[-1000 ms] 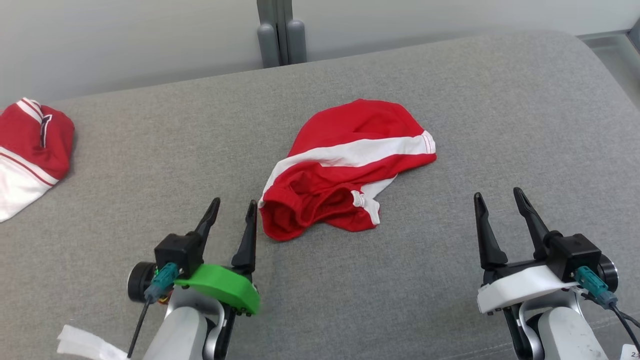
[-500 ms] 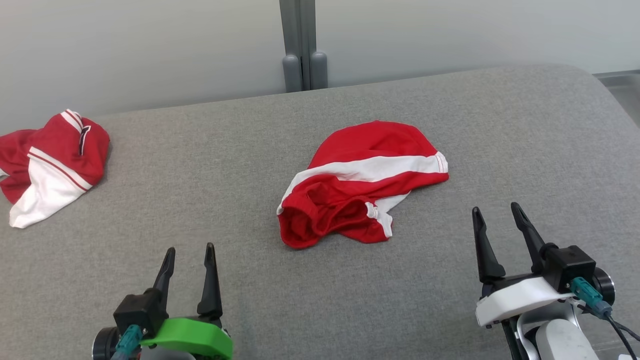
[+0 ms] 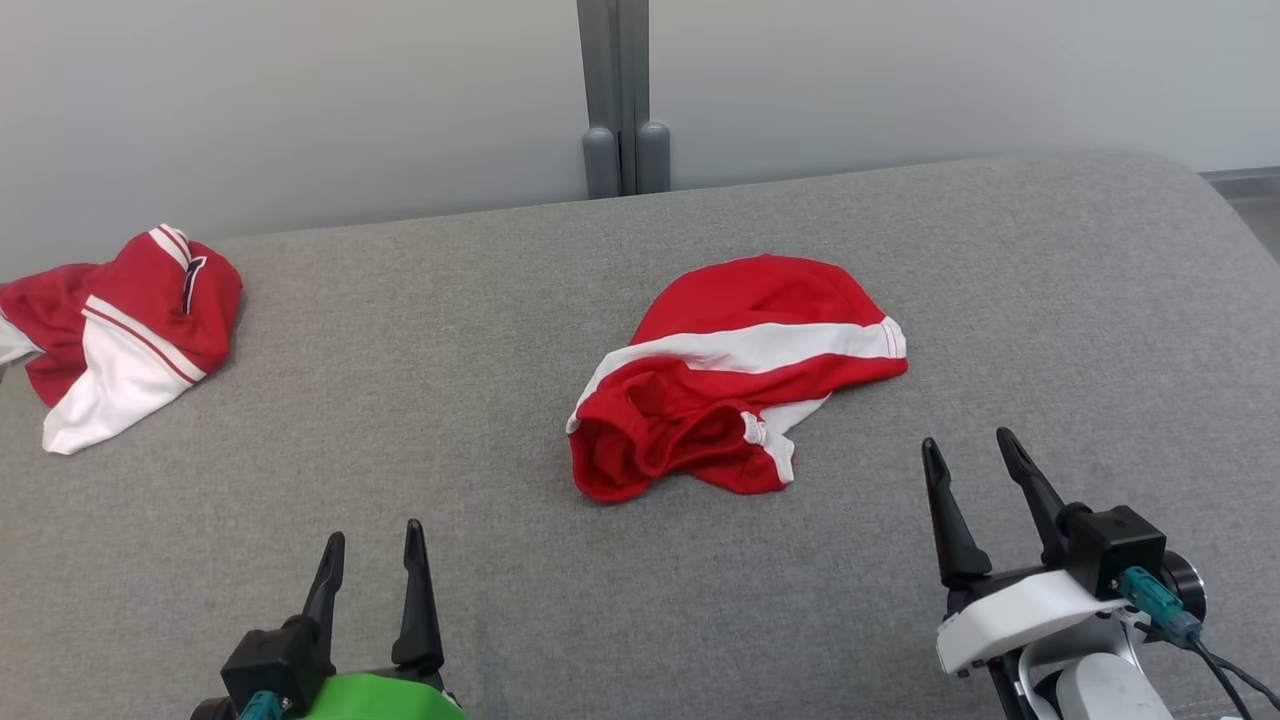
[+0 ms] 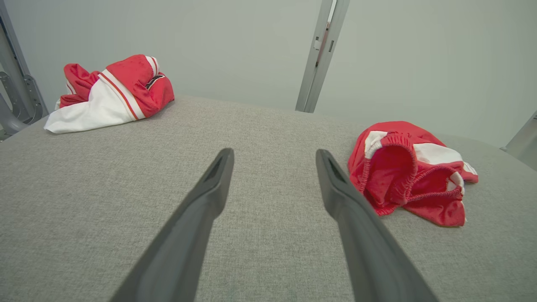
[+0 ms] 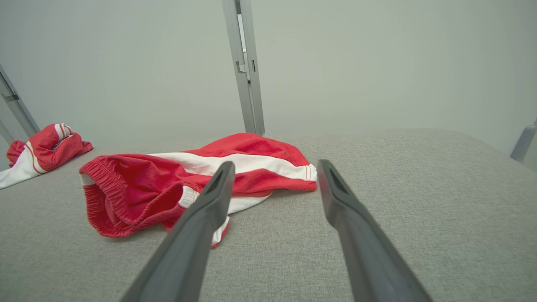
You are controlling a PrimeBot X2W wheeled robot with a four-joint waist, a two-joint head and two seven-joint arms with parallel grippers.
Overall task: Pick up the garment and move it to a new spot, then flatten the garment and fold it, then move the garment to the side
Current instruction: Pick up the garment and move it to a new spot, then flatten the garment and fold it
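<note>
**A:** Where is the garment lying right now?

**B:** The crumpled red fabric shorts with a white side stripe [image 3: 740, 370] are lying near the middle of the grey woven fabric surface [image 3: 400, 420], with the elastic waistband [image 3: 610, 450] gaping toward the robot. The left gripper [image 3: 374, 535] is hovering on the near side, off to the shorts' left. The right gripper [image 3: 967, 442] is hanging near their right end. Both are standing wide open and holding nothing.

**A:** What should I be worrying about from here?

**B:** I'm thinking a pinch could be catching only the top layer of that bunched waistband. Then the shorts would be dangling twisted and proving harder to flatten. The long dark fingers [image 3: 943, 510] pressing down could also be snagging the surface's weave. And a second bunched red-and-white garment [image 3: 120, 330] is sitting at the far left. Reaching for that one would, I'm judging, be picking the wrong piece.
</note>
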